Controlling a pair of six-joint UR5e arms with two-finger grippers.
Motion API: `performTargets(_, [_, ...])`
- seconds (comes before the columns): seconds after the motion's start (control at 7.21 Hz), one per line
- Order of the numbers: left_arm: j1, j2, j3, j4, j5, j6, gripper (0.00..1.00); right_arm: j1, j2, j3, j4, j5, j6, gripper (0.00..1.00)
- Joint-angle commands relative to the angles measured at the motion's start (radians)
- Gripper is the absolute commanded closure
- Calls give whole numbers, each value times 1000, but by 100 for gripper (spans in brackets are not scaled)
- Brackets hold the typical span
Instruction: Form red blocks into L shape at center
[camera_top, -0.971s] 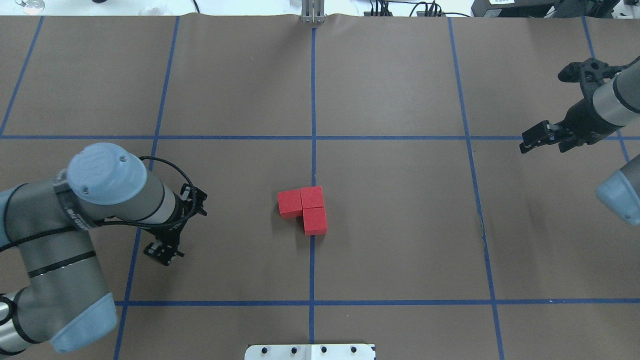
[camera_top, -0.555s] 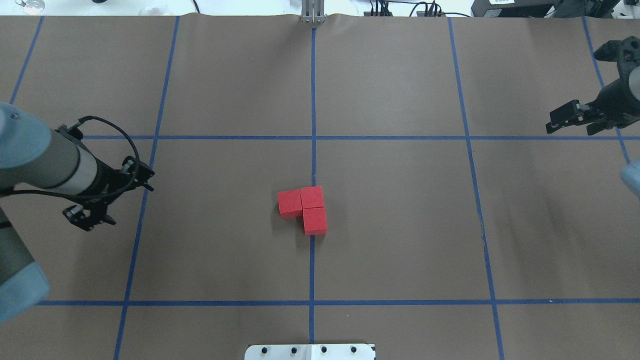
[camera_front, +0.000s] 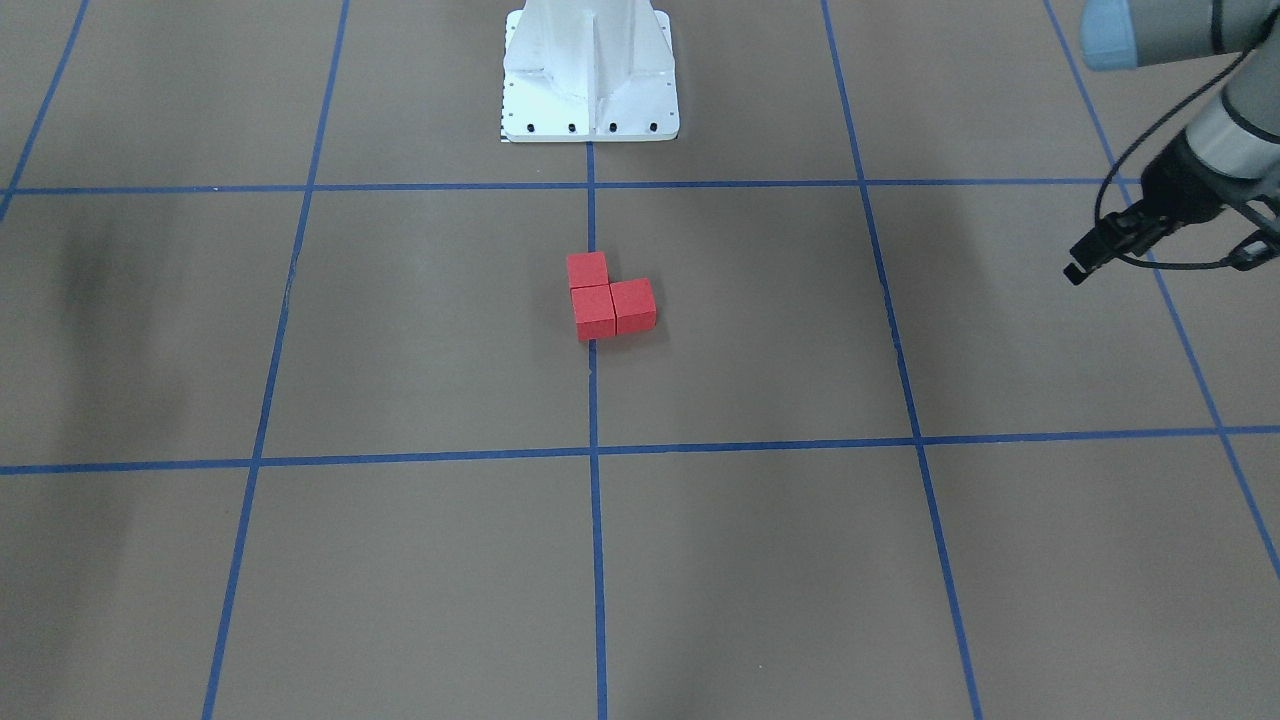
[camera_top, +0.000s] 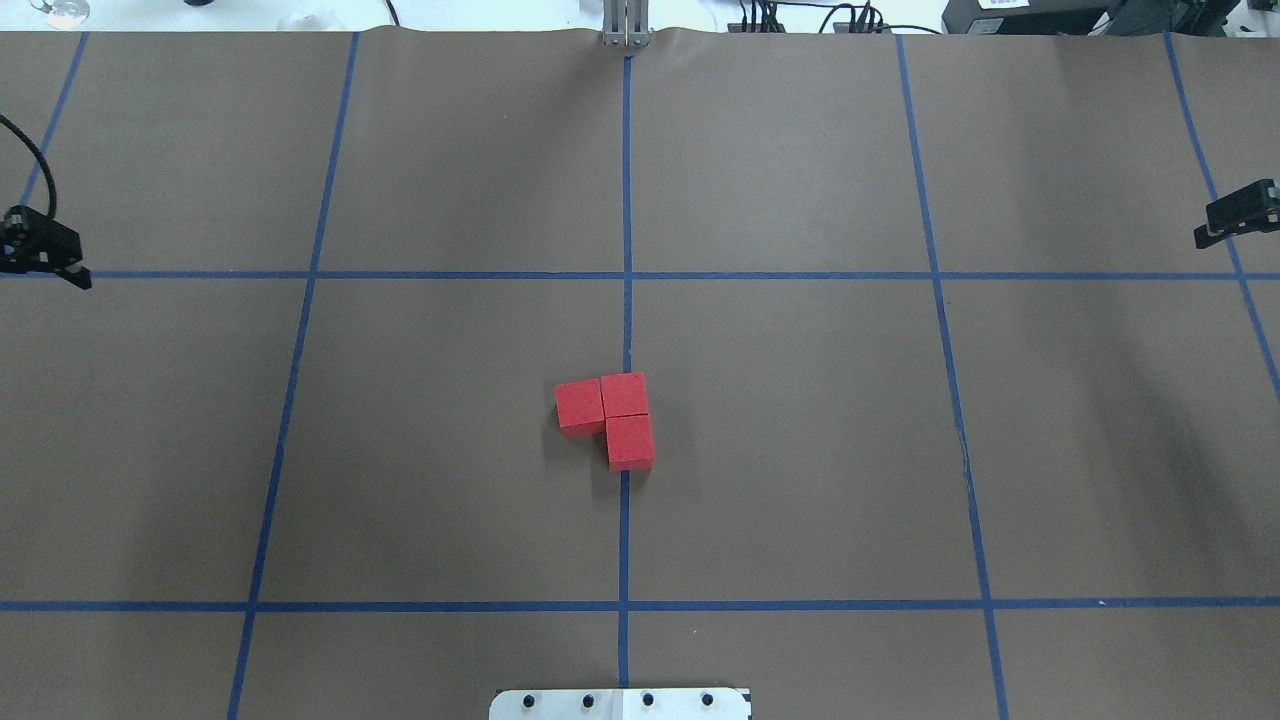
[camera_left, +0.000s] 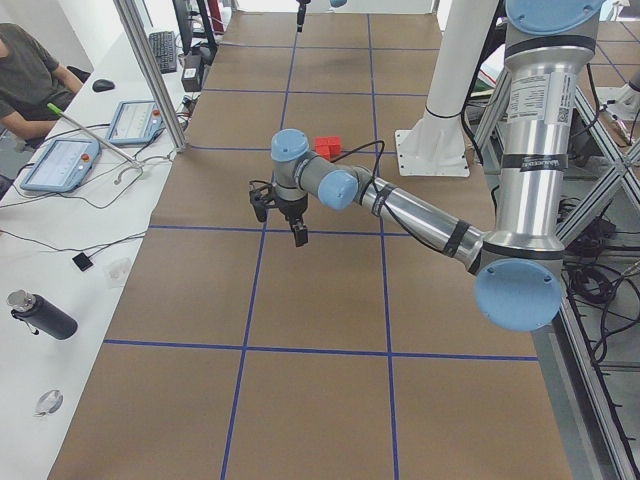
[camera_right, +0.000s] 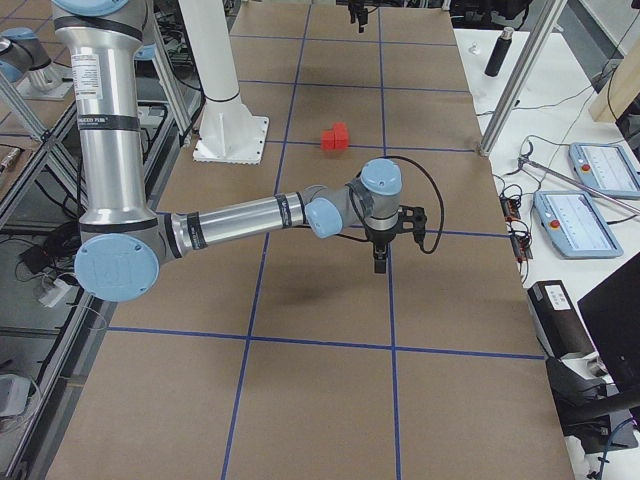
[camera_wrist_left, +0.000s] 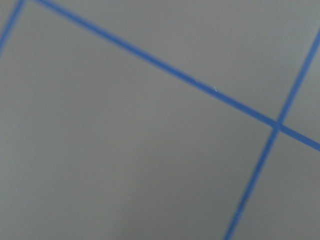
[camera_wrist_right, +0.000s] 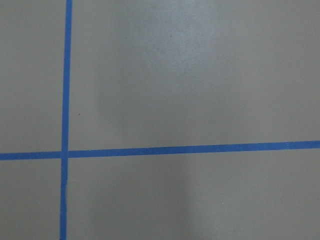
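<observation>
Three red blocks (camera_top: 606, 420) sit touching in an L on the centre grid line. They also show in the front view (camera_front: 610, 300) and, small, in both side views (camera_left: 325, 147) (camera_right: 335, 136). My left gripper (camera_top: 78, 277) hangs over the table's far left edge, well away from the blocks. It is wide open and empty. My right gripper (camera_top: 1205, 237) pokes in at the far right edge, also wide open and empty. Both wrist views show only brown paper and blue tape lines.
The robot's white base plate (camera_top: 620, 703) (camera_front: 590, 80) stands at the near middle edge. A metal post (camera_top: 626, 25) stands at the far edge. An operators' bench with tablets (camera_left: 60, 165), a bottle (camera_left: 40, 315) and a seated person (camera_left: 25, 70) runs along the far side.
Both arms have swung outward, the left to the left edge and the right to the right edge. The red blocks have not moved.
</observation>
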Motion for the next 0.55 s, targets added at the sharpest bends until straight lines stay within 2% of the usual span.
performTargets(0.0, [-199, -13, 183, 0, -58, 507, 0, 116, -10, -100, -2, 43, -171, 0])
performTargets(0.14, [-249, -19, 225, 0, -58, 657, 0, 176, -8, -154, -2, 109, -252, 0])
performTargets(0.42, [-260, -28, 234, 15, -61, 669, 0, 174, 14, -183, -1, 94, -265, 0])
